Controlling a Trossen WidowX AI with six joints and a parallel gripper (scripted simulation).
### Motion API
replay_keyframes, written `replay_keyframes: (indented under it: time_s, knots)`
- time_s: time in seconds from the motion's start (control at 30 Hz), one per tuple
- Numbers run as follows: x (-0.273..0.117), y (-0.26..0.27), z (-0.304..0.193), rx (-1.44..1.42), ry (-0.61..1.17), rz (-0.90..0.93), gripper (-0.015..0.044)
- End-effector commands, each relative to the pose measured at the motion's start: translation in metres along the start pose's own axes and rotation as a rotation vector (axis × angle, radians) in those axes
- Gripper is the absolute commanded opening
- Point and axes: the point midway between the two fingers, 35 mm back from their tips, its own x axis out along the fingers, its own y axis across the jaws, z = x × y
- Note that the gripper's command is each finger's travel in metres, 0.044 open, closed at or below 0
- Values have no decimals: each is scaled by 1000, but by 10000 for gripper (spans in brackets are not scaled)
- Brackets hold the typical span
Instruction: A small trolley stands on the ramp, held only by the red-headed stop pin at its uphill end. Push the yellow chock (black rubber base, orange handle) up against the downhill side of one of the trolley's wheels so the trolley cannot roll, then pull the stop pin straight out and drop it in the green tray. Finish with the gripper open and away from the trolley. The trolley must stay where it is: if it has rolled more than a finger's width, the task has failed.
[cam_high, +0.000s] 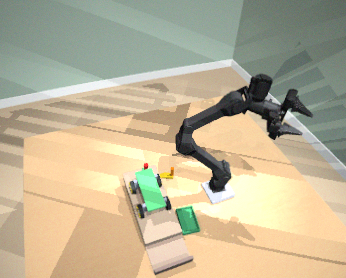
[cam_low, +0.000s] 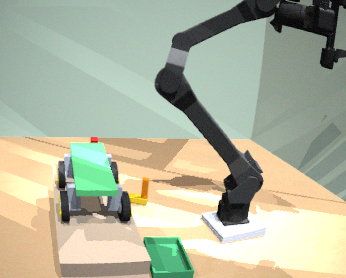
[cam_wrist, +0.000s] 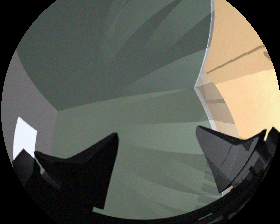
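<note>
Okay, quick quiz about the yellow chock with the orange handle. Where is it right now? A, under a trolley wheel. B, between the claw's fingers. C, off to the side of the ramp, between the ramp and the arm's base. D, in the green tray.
C: the chock sits beside the ramp, on the side toward the arm's base.

This place looks like a small robot test room or lab, because a black jointed arm stands on a flat white square base plate on the pale wooden surface. Beyond the open jaws there are plain grey-green walls, and above the right jaw, at their foot, runs a white skirting strip.
</note>
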Motion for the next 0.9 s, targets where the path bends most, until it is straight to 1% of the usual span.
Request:
replay_keyframes:
  time_s: [0.0,0.23,0.57,0.87]
  knots:
    - [0,0,1,-4,-4,-1,374]
    - [13,-12,31,-167,-138,-61,190]
    - [22,-31,83,-400,-326,-205,190]
    - [19,-50,132,-578,-463,-380,190]
